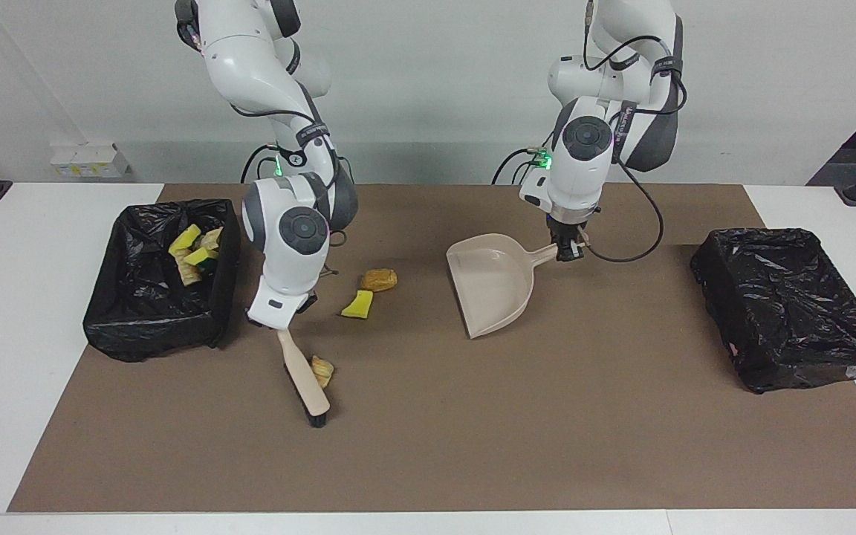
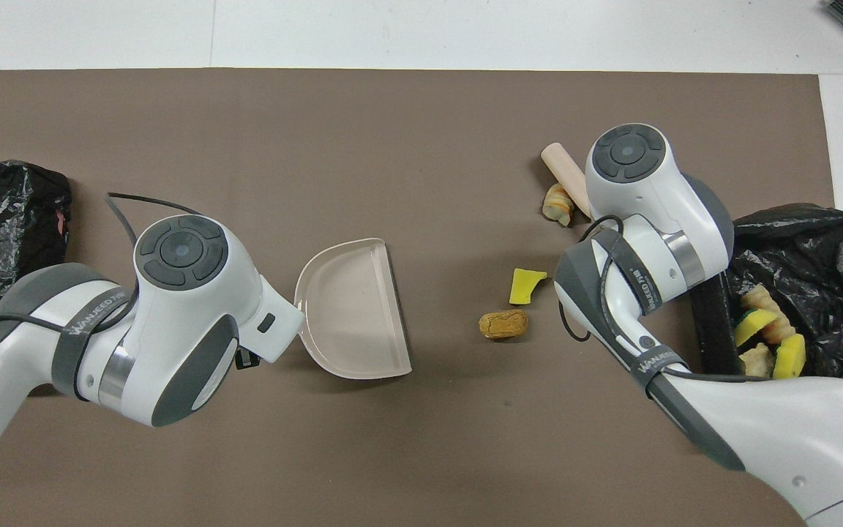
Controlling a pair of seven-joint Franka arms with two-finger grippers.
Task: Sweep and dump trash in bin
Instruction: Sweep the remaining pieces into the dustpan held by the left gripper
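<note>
Going across the facing view from its left edge, the black-lined bin (image 1: 162, 282) at the right arm's end of the surface is already holding several yellow sponge wedges and striped pastry pieces (image 1: 194, 255), so a good part of the trash seems to be dumped.

Beside it, the right end effector (image 1: 279, 325) is clamped on the beige wooden handle of a small brush (image 1: 303, 375), whose dark bristles are resting on the brown mat (image 1: 428, 446). A golden-brown striped pastry piece (image 1: 322, 370) is lying against the brush. Nearer to the robots, a yellow sponge wedge (image 1: 357, 305) and a round brown bread toy (image 1: 379, 279) are lying close together, not yet swept.

Toward the middle, the left end effector (image 1: 568, 251) is closed on the handle of the beige plastic dustpan (image 1: 491, 290), which is empty and apart from the pieces.

A second black-lined bin (image 1: 788, 312) is standing at the left arm's end.

Three pieces are remaining to sweep into the pan and dump.
</note>
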